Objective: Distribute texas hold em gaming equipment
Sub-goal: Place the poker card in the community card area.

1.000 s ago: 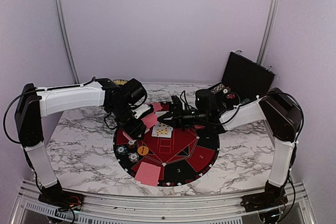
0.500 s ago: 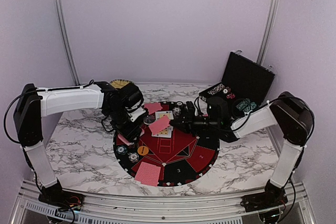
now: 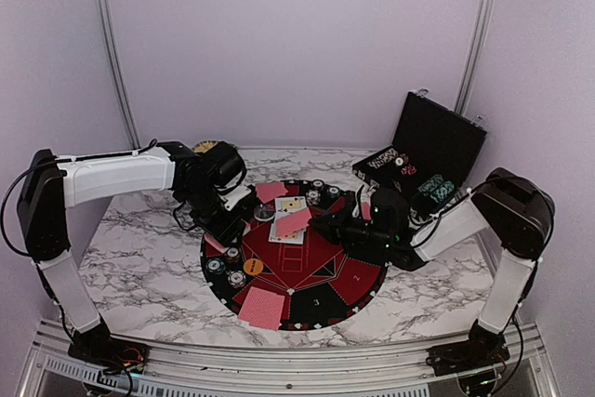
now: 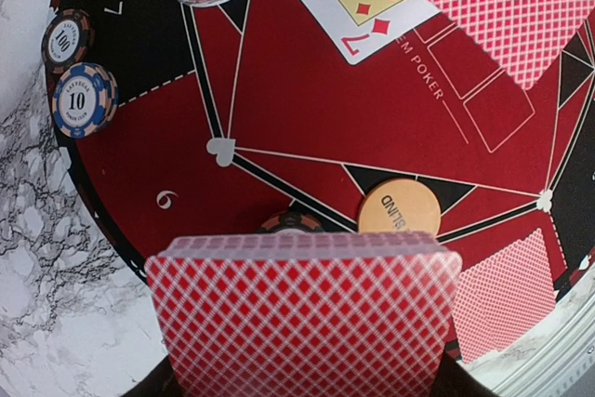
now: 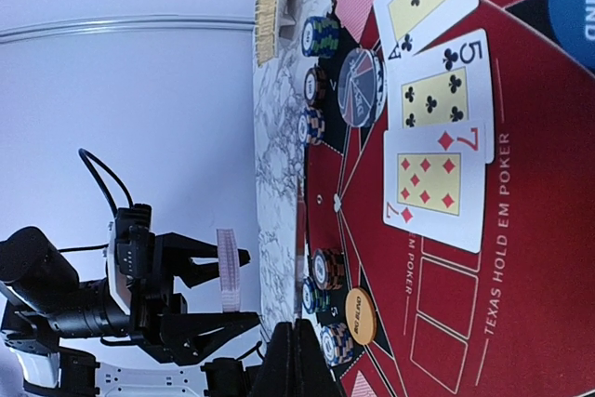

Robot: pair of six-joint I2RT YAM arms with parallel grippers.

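Obs: right gripper is pinching one red-backed card edge-on over the mat centre. The empty outline is lying just past the seven of diamonds, toward the mat's near rim. The left gripper is clamping the deck over the mat's left rim.

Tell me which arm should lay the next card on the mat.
Right, likely: the right pincer is shut on a single red-backed card above the mat, while the left pincer only holds the deck.

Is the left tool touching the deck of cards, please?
Touching. In the right wrist view, the deck stands on edge, clamped between the two fingers of the left tool, with no gap on either side.
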